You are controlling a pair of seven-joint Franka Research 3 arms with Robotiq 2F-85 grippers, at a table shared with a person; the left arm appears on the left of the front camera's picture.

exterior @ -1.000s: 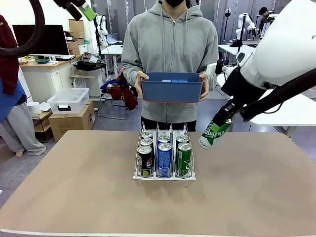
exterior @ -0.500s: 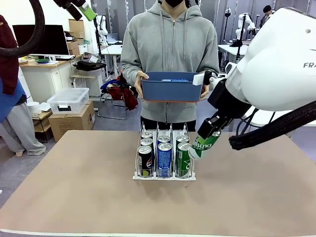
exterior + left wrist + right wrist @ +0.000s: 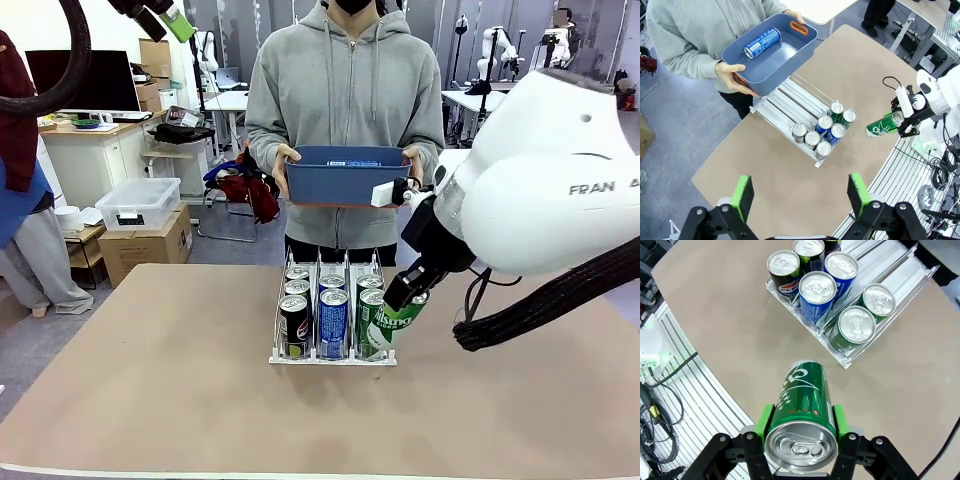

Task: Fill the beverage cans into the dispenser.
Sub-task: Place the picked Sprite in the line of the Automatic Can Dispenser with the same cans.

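Right tool (image 3: 800, 424): its green pads are clamped on the top end of a green can (image 3: 802, 392), which hangs above the bench (image 3: 150, 400).
Held can's axis: in the front view it leans, with the top at 1 o'clock in the tool and the base at 7 o'clock.
Key relation: the dispenser (image 3: 333, 358) lies at 9 o'clock from the held can, whose base sits just off the front right corner. In the right wrist view the lanes run away toward 1 o'clock.
Nearer arm: the right arm, by far.
Left tool (image 3: 800, 195): wide open and holding nothing, high over the bench.
Cans in the dispenser: seven. There are three in the left lane (black where the sides show), two blue in the middle and two green on the right.
Other cans: one blue can (image 3: 761, 43) lies on its side in the blue tub (image 3: 790, 57) that the person holds at 12 o'clock.
Your next move, as I judge it: stand the can upright, then carry it toward 9 o'clock to the front end of the right lane.
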